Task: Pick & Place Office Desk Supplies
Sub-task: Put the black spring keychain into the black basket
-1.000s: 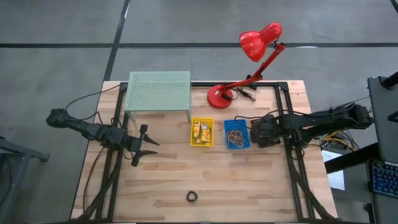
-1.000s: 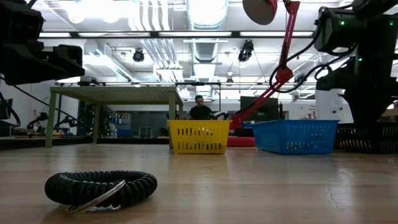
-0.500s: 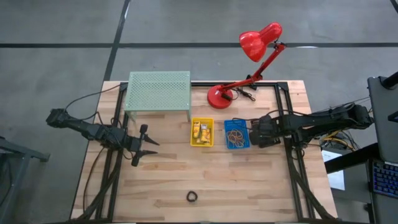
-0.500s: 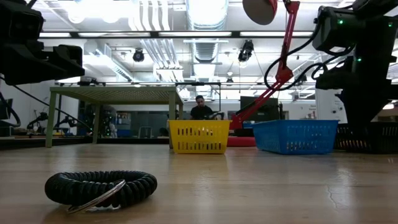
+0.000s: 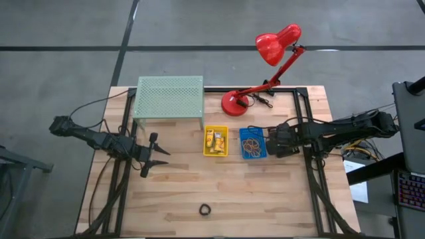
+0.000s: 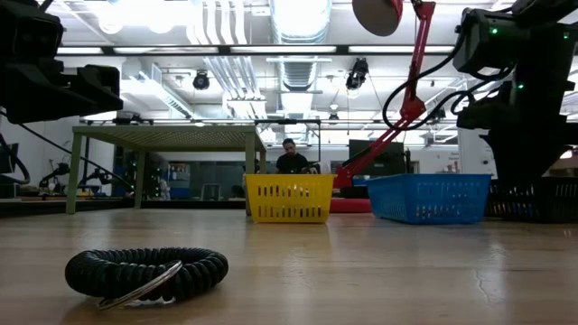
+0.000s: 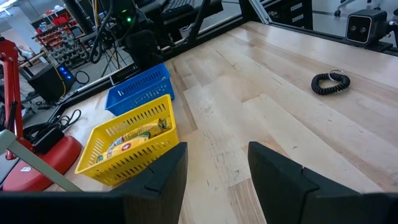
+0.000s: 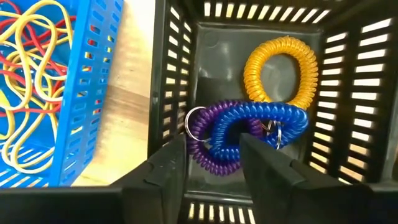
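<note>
Coil keyrings (image 8: 249, 127) lie in black basket (image 8: 168, 81) beneath open right end effector (image 8: 211, 165)

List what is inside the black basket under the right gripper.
Inside the black basket lie three coiled key rings: a yellow coil, a blue coil and a purple coil, the blue and purple overlapping. The right gripper, open above them, hides part of the floor.

No legible text, labels, brands or numbers; the printing on the packets (image 7: 134, 138) in the yellow basket (image 7: 127, 155) is too small to read
</note>
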Controlling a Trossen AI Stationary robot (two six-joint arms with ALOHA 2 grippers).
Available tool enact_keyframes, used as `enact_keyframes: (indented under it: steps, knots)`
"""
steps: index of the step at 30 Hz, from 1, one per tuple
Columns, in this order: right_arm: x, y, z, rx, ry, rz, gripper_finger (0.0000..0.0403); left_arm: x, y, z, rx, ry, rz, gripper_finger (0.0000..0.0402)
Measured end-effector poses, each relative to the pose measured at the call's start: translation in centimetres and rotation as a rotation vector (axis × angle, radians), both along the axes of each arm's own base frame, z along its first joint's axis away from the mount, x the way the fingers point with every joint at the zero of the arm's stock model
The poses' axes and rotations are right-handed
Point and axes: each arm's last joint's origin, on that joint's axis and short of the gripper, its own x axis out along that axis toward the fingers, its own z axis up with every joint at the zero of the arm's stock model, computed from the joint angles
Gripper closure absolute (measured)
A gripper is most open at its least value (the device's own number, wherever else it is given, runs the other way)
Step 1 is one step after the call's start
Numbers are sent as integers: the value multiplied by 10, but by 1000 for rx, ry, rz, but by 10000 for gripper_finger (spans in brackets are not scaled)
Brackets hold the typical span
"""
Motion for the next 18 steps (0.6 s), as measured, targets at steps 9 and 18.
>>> enact_keyframes:
  steps: [9, 18]
  knots:
    - [0, 0, 0, 1, -7, -3, 251, 0, 0, 0, 0, 0, 1, 229]
    - [6, 0, 32, 14, -50, -58, 266, 0, 0, 0, -1, 0, 1, 229]
